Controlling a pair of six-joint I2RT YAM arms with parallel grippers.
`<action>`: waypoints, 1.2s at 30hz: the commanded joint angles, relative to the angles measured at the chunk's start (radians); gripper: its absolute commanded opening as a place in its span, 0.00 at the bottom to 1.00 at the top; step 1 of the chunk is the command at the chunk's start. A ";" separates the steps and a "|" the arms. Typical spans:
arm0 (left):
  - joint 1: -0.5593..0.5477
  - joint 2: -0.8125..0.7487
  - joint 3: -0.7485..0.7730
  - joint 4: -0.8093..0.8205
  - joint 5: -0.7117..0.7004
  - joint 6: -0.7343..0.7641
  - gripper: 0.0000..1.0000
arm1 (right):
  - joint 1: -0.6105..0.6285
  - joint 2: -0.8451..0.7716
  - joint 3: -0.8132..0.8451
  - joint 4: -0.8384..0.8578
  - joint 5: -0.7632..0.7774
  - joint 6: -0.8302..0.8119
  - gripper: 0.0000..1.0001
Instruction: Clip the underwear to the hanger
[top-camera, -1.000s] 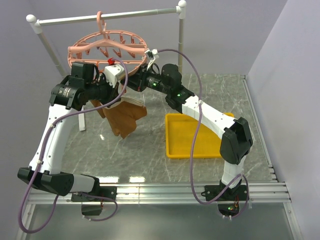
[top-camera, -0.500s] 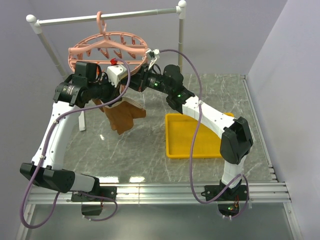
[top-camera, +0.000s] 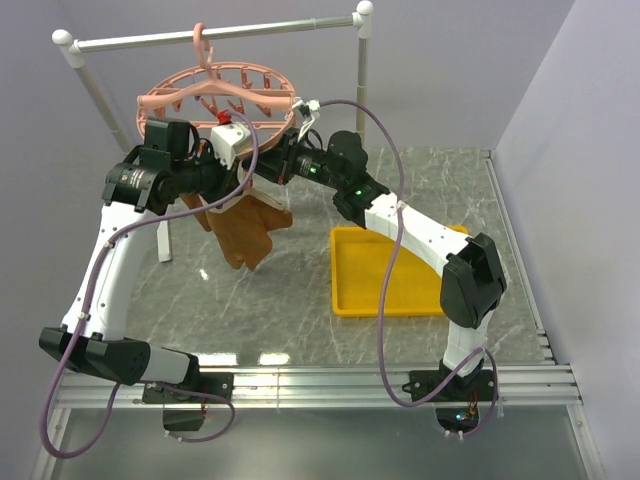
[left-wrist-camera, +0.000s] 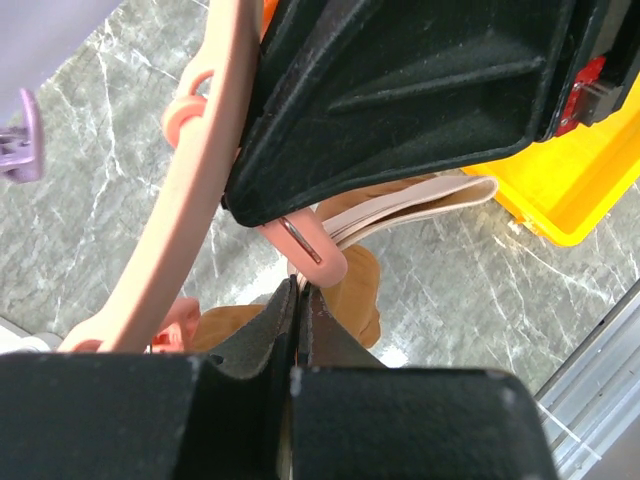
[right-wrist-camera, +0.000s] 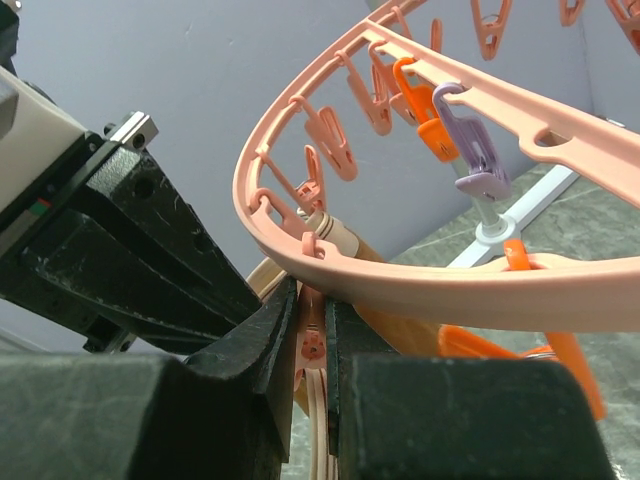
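Note:
The salmon-pink hanger hangs by its hook from the rail. Below its near rim both grippers meet. My left gripper is shut on the underwear's tan waistband, just under a pink clip. The brown underwear droops from it above the table. My right gripper is shut on a pink clip hanging from the hanger's ring, with the waistband running right behind that clip. Whether the clip bites the cloth is hidden by the fingers.
A white and grey rail on two posts carries the hanger. A yellow tray lies on the marble table to the right. Orange and purple clips dangle from the ring. Grey walls stand close behind.
My left arm has shifted the underwear a little without raising it. The right arm has stayed in place on the clip.

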 joint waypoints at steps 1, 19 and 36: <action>0.009 -0.011 0.048 0.017 0.028 0.003 0.00 | 0.005 -0.023 -0.013 0.025 -0.066 -0.030 0.00; 0.045 -0.016 0.094 -0.018 0.084 0.035 0.00 | 0.005 -0.040 -0.042 0.039 -0.089 -0.149 0.00; 0.059 -0.013 0.103 -0.107 0.259 0.136 0.00 | 0.005 -0.054 -0.085 0.156 -0.118 -0.153 0.00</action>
